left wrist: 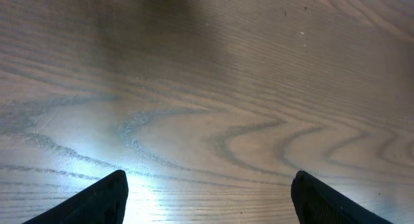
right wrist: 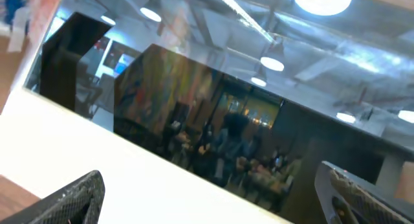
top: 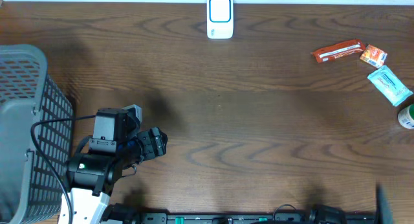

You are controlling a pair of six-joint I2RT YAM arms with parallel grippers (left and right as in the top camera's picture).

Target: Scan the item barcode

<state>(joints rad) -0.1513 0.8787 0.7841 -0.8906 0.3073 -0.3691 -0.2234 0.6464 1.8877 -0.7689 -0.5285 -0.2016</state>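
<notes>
The white barcode scanner (top: 220, 17) with a blue-rimmed window stands at the table's far edge, in the middle. Candidate items lie at the far right: a red-orange packet (top: 337, 51), a small orange packet (top: 373, 55) and a light blue packet (top: 390, 85). My left gripper (top: 157, 143) hovers low at the near left, far from them, open (left wrist: 209, 180) over bare wood. My right gripper (right wrist: 210, 182) stands wide open with nothing between its fingers. Its camera looks up at a window and ceiling lights, not at the table.
A grey mesh basket (top: 26, 114) stands at the left edge beside my left arm. A green-and-white object (top: 407, 116) peeks in at the right edge. A dark sliver (top: 380, 201) shows at the near right corner.
</notes>
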